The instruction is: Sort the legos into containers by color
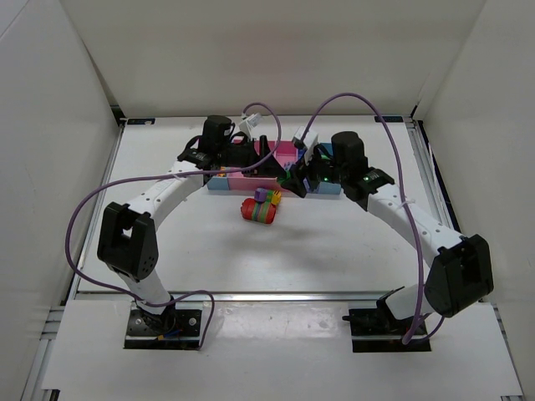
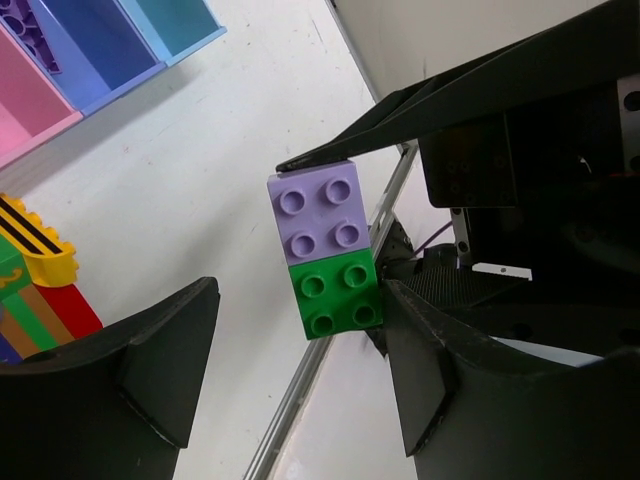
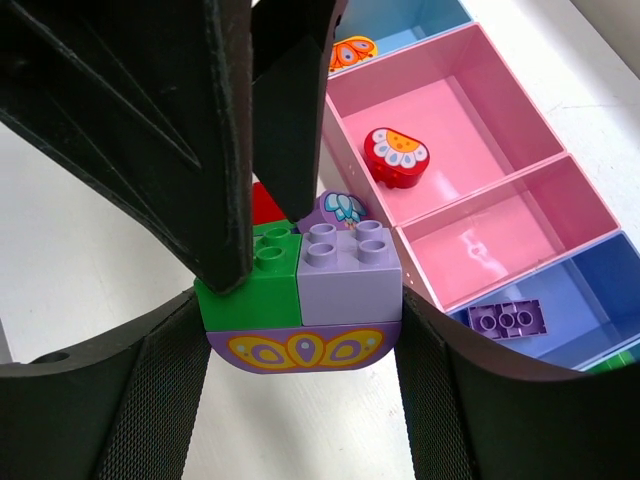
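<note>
My right gripper (image 3: 300, 305) is shut on a chunk of legos (image 3: 300, 300): a green brick (image 3: 250, 280) and a lilac brick (image 3: 350, 270) on a purple curved piece. It hangs above the table in front of the containers (image 1: 251, 178). My left gripper (image 2: 298, 300) is open around the chunk's green brick (image 2: 335, 295). One of its fingers (image 2: 420, 360) touches that brick; the other stands well apart. A second chunk (image 1: 260, 209) of red, green and yellow bricks lies on the table.
A red patterned piece (image 3: 395, 157) lies in the wide pink bin (image 3: 520, 110). A purple plate (image 3: 508, 318) sits in the dark blue bin (image 3: 585, 280), and an orange piece (image 3: 352, 50) in the light blue bin (image 3: 420, 20). White walls enclose the table.
</note>
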You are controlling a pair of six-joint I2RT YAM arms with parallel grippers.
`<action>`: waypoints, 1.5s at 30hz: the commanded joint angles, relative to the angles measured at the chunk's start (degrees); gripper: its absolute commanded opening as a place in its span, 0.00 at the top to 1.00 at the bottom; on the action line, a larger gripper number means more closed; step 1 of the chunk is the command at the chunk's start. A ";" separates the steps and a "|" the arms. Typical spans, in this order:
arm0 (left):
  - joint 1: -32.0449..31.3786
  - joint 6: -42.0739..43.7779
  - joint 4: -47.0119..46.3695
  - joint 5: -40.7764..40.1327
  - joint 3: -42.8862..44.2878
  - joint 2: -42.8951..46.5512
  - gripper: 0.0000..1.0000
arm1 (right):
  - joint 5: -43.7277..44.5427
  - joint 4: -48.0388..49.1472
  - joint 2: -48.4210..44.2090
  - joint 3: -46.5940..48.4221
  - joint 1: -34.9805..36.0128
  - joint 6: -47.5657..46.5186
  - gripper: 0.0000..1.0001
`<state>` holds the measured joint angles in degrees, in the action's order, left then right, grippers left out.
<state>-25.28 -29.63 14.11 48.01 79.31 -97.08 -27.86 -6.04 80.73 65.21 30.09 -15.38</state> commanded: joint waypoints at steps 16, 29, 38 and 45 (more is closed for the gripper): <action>-1.44 -1.57 -3.12 2.79 0.59 0.40 0.48 | -0.18 2.62 1.19 2.47 0.94 -0.80 1.00; -2.32 0.53 -2.07 3.06 0.41 0.75 0.69 | 0.26 3.14 1.80 2.91 0.76 -0.44 1.00; -2.23 0.97 -2.15 2.35 1.28 1.19 0.90 | 0.43 2.71 1.01 1.85 0.59 -1.06 1.00; -0.13 1.15 -2.33 2.70 4.89 1.10 0.90 | 0.17 0.86 -1.18 -2.36 0.24 -2.82 1.00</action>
<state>-25.96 -29.32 13.13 47.53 80.42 -97.32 -27.53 -4.99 81.67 64.69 30.76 -16.97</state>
